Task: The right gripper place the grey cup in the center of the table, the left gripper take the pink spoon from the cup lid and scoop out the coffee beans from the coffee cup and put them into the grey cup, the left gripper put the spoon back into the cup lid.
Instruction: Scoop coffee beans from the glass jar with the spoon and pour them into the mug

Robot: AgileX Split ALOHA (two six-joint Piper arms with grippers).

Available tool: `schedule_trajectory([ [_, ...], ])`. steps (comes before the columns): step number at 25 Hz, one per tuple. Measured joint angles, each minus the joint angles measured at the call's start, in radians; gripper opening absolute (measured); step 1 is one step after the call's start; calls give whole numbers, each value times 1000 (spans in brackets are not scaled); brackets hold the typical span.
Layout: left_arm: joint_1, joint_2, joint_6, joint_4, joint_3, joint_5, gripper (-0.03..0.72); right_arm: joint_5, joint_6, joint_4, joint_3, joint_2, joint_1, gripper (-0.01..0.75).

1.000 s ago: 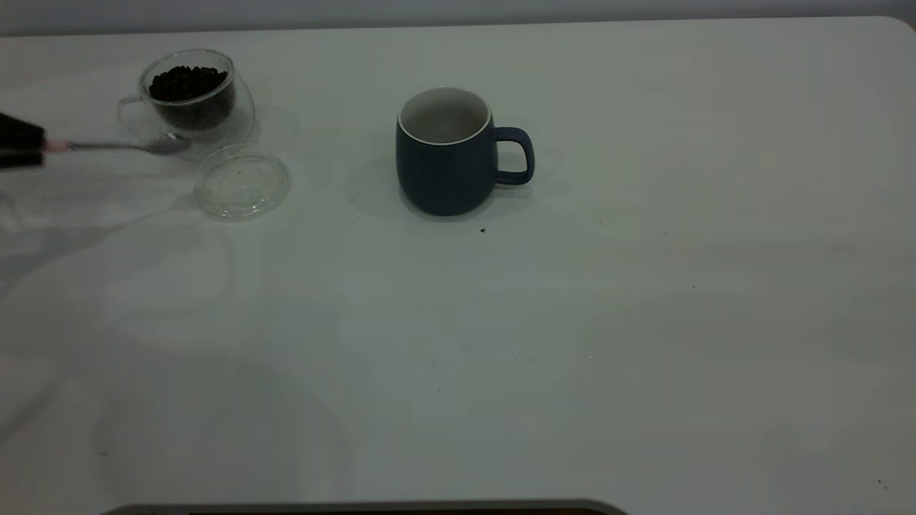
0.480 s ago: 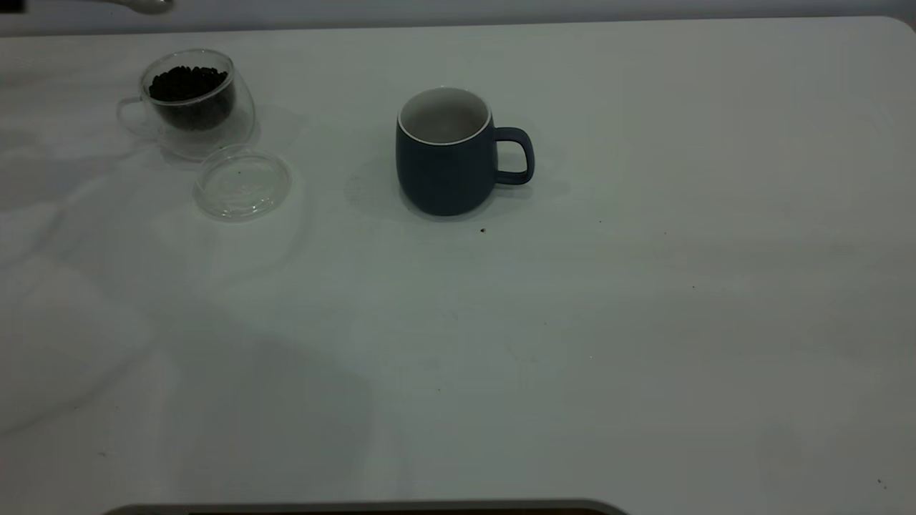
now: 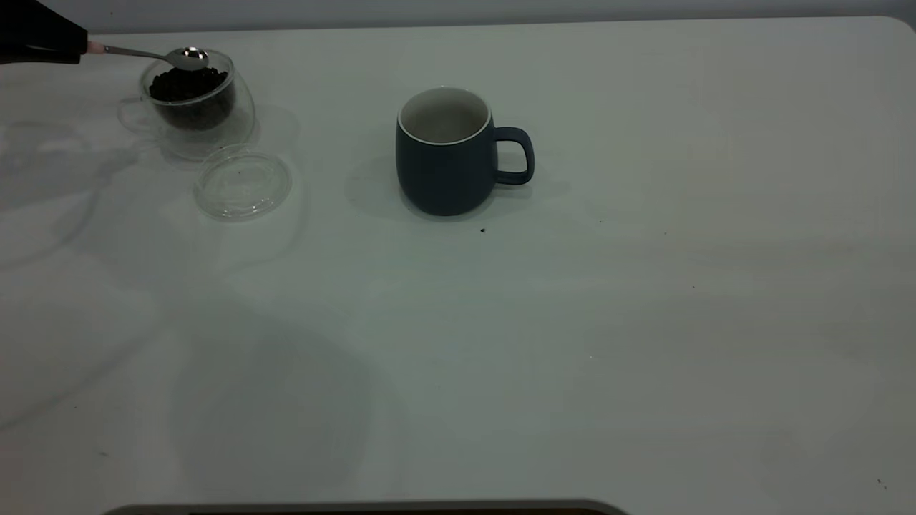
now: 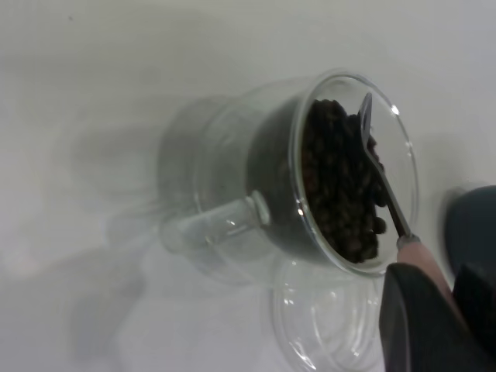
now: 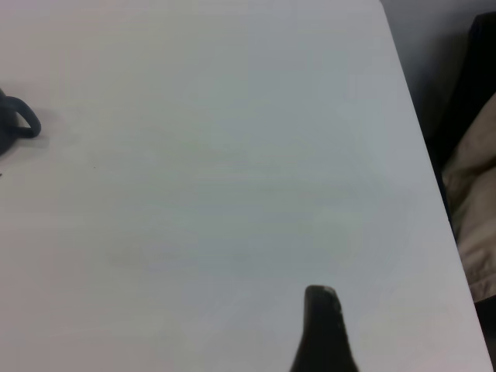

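My left gripper (image 3: 80,44) is at the far left back, shut on the pink handle of the pink spoon (image 3: 143,54). The spoon's metal bowl (image 3: 188,58) sits at the rim of the coffee cup (image 3: 189,107), just over the coffee beans (image 3: 187,84). In the left wrist view the spoon (image 4: 381,174) lies edge-on across the beans (image 4: 337,186), held by the gripper (image 4: 453,294). The clear cup lid (image 3: 242,182) lies empty in front of the coffee cup. The grey cup (image 3: 444,161) stands upright mid-table, handle to the right, with no beans showing in it. My right gripper (image 5: 322,325) hovers over bare table near the right edge.
The table (image 3: 644,322) is white with a few dark specks, one (image 3: 482,230) just in front of the grey cup. The lid (image 4: 325,325) lies close by the coffee cup (image 4: 232,178). The table's right edge (image 5: 418,132) borders dark objects and beige cloth.
My left gripper, holding the spoon, has risen from low beside the coffee cup's base, gone up out of view, and come down with the spoon's bowl over the beans.
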Motion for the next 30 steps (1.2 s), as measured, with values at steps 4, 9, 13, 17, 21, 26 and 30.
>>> schedule_trajectory([
  [4, -7, 16, 12, -4, 0, -27, 121, 0, 0, 0, 0, 0, 0, 590],
  [9, -8, 56, 13, -9, 0, -26, 121, 0, 0, 0, 0, 0, 0, 590],
  [13, -8, 74, 8, -13, 0, -12, 121, 0, 0, 0, 0, 0, 0, 590],
  [17, -8, 81, -17, -12, 0, 27, 121, 0, 0, 0, 0, 0, 0, 590],
  [21, -8, 81, -67, -12, 0, 36, 121, 0, 0, 0, 0, 0, 0, 590],
  [26, -8, 83, -116, -10, 0, 38, 121, 0, 0, 0, 0, 0, 0, 590],
  [30, -6, 84, -144, -11, 0, 45, 121, 0, 0, 0, 0, 0, 0, 590],
])
